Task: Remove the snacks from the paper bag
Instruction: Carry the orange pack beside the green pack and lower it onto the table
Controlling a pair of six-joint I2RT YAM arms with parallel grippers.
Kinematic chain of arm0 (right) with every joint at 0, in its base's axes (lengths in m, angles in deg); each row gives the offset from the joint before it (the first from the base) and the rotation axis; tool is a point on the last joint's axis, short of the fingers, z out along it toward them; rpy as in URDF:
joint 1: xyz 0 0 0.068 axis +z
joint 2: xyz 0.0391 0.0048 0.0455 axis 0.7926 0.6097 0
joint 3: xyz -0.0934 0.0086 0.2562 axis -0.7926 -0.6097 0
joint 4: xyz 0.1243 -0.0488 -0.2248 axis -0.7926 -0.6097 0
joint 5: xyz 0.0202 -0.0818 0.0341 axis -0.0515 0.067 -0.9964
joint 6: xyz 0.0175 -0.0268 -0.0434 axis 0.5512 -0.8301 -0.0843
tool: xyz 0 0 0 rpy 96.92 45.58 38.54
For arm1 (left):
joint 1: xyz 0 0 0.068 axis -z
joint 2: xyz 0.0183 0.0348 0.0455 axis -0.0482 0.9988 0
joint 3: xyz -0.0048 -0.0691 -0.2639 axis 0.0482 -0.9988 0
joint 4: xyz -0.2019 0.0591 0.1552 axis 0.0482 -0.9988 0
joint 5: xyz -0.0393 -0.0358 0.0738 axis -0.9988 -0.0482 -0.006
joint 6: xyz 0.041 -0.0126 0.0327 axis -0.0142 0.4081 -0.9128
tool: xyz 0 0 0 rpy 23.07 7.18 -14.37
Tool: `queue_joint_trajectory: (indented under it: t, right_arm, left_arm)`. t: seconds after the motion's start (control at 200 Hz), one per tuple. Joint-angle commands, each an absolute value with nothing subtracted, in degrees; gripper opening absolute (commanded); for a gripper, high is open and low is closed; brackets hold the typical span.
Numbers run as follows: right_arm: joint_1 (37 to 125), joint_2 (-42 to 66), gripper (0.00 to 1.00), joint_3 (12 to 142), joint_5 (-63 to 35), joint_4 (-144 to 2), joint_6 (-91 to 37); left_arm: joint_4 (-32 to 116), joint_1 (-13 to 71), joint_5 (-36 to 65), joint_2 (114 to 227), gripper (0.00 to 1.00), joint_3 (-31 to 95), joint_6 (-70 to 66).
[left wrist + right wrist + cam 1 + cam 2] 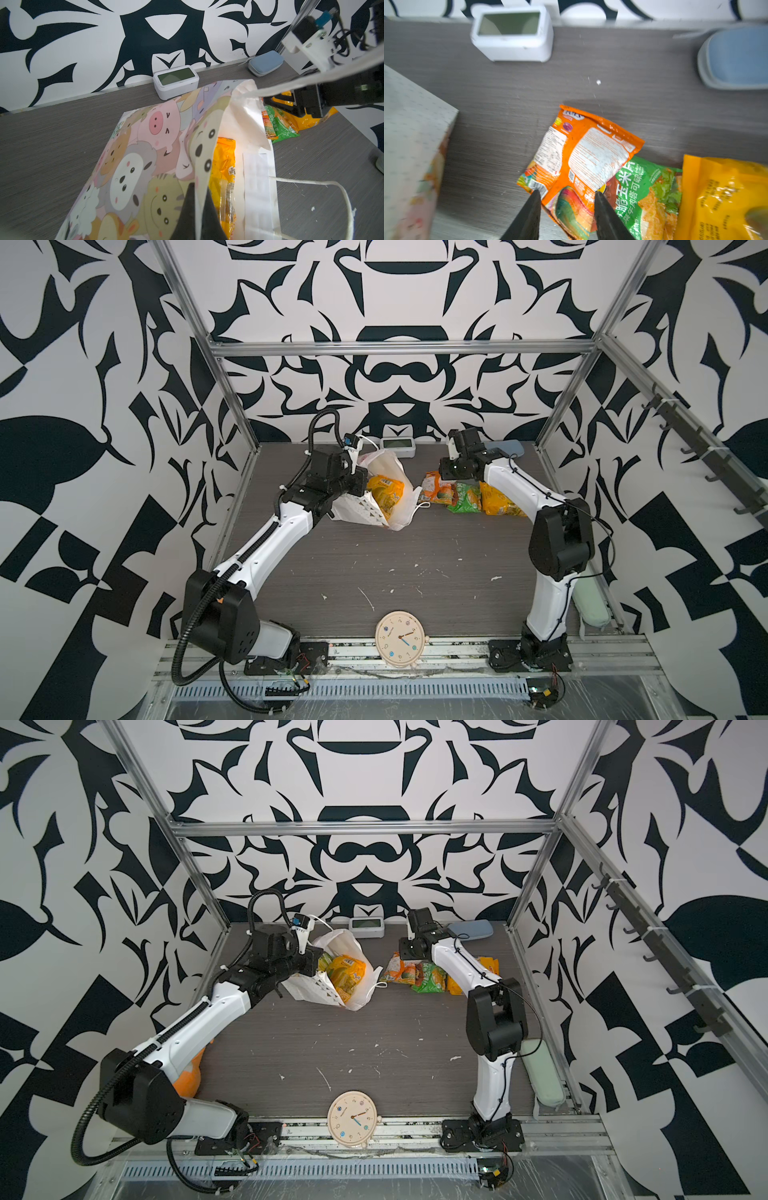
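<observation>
Left gripper [360, 488] sits right at the rim of the paper bag [360, 510], which lies tipped over with a yellow-orange packet [386, 494] showing in its mouth. Right gripper [449, 480] hangs over a row: orange packet [436, 491], green packet [467, 498], yellow packet [498, 502], side by side.

The walls [395, 302] on all sides carry a bold black-and-white pattern of curved, leaf-like shapes. An aluminium frame [399, 349] of slotted bars stands in front of them, with a crossbar along the back and uprights at the rear corners. The tabletop [395, 564] is grey wood-grain, flecked with small white marks. A white digital clock [397, 445] and a blue case [505, 446] sit against the back wall. A round cream clock [400, 639] lies at the front edge, and a rail of dark hooks [706, 460] runs along the right wall. The light is even and the shadows soft.
</observation>
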State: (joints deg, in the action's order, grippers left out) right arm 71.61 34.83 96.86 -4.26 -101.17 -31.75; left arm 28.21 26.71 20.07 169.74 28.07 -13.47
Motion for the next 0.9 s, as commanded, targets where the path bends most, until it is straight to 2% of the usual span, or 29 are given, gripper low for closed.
queue_joint_trajectory:
  t: [0.0, 0.125, 0.605, 0.775, 0.895]
  right_arm:
    - [72.59, 32.64, 0.47, 99.84, -0.1, -104.33, -33.0]
    - [72.73, 32.35, 0.5, 99.88, 2.26, -104.37, -33.65]
    - [74.88, 32.66, 0.51, 103.82, 2.07, -108.3, -33.23]
    - [75.21, 32.7, 0.51, 103.79, -0.86, -108.52, -32.12]
    - [75.45, 33.38, 0.47, 103.99, -4.18, -106.77, -31.44]
  left_arm:
    - [35.44, 26.39, 20.64, 170.28, 0.0, 28.95, -12.27]
    - [35.58, 26.4, 20.04, 171.19, 0.0, 29.13, -11.4]
    - [35.24, 26.36, 17.57, 168.67, 0.0, 28.32, -10.64]
    - [34.83, 26.37, 18.16, 166.99, 0.0, 27.11, -11.02]
    - [34.45, 26.33, 18.07, 166.54, 0.0, 26.76, -10.92]
